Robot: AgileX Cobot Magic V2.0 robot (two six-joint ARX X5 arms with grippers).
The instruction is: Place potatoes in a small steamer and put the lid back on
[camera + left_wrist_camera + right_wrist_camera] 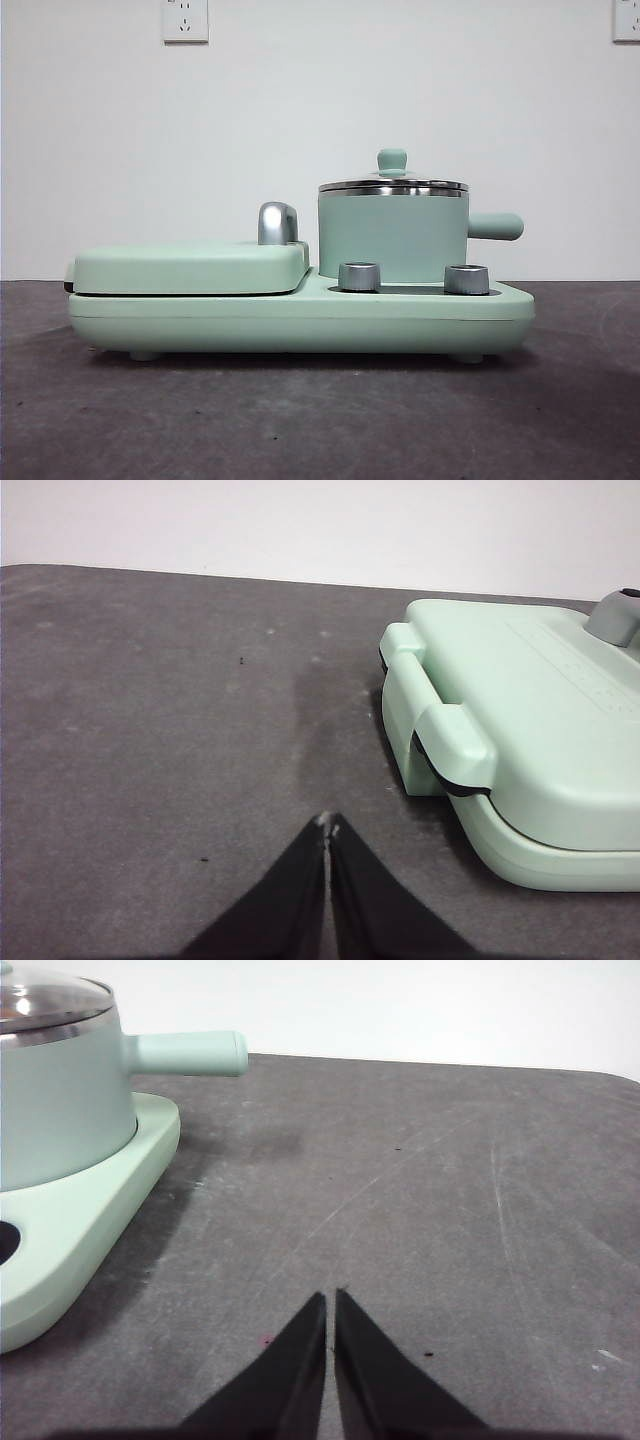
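Note:
The small steamer (pixel 393 240), a mint-green pot with a chrome rim and a stubby side handle, stands on the right half of the green appliance base (pixel 300 320). The glass lid (pixel 392 185) with its green knob sits on the pot. The pot also shows in the right wrist view (pixel 60 1110) with the lid (pixel 45 1000) on it. The potato is out of view. My left gripper (pixel 328 825) is shut and empty over bare table beside the griddle end. My right gripper (pixel 331 1298) is shut and empty over bare table beside the pot's handle side.
A flat mint-green griddle cover (pixel 190 268) lies closed on the base's left half, with a chrome latch (pixel 277 222) behind it; it also shows in the left wrist view (pixel 520 720). Two chrome knobs (pixel 360 277) sit at the base's front. Grey table (pixel 300 420) extends all around.

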